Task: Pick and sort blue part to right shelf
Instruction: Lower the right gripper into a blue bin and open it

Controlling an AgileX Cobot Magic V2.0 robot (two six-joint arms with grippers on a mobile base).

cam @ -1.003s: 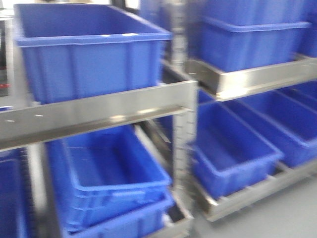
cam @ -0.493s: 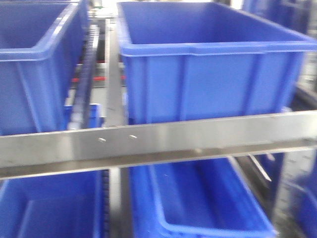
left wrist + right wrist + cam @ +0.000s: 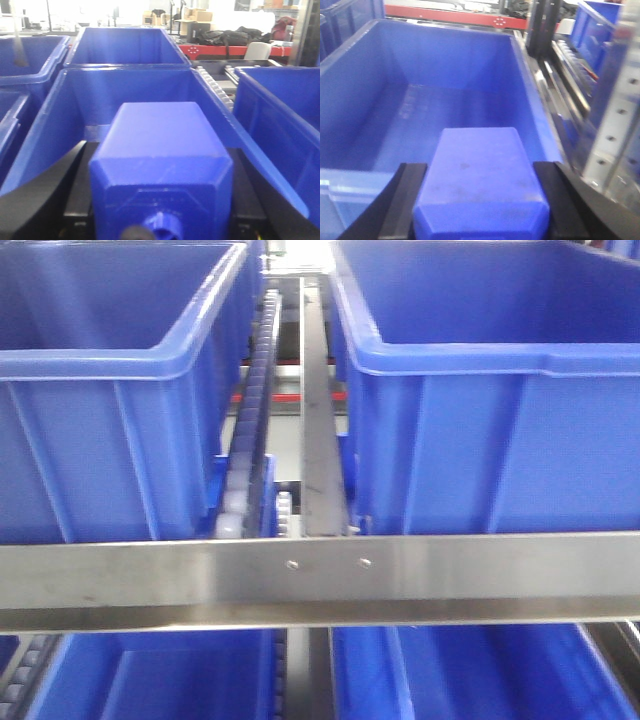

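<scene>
In the left wrist view a deep-blue blue part (image 3: pixel 160 135) fills the space between my left gripper's (image 3: pixel 160 167) black fingers (image 3: pixel 55 185). It has a squarish body, sloped shoulders and a round neck at the frame's bottom. The left gripper is shut on it, above a blue bin (image 3: pixel 75 90). In the right wrist view my right gripper (image 3: pixel 480 172) is shut on a similar blue block (image 3: pixel 480 170). Its neck end is cut off by the frame edge, so I cannot tell its kind. It hangs over the near end of an open blue bin (image 3: pixel 365 100).
The front view shows two large blue bins (image 3: pixel 120 360) (image 3: pixel 500 350) on a steel shelf rail (image 3: pixel 320 580), with a roller track (image 3: pixel 250 430) and a steel divider (image 3: pixel 318 420) between them. Lower bins (image 3: pixel 150 680) sit beneath. A steel upright (image 3: pixel 615 125) stands right of the right gripper.
The front view has swung leftward across the shelving: the shelf upright and right-hand shelves have left the frame, and two upper bins now sit square ahead.
</scene>
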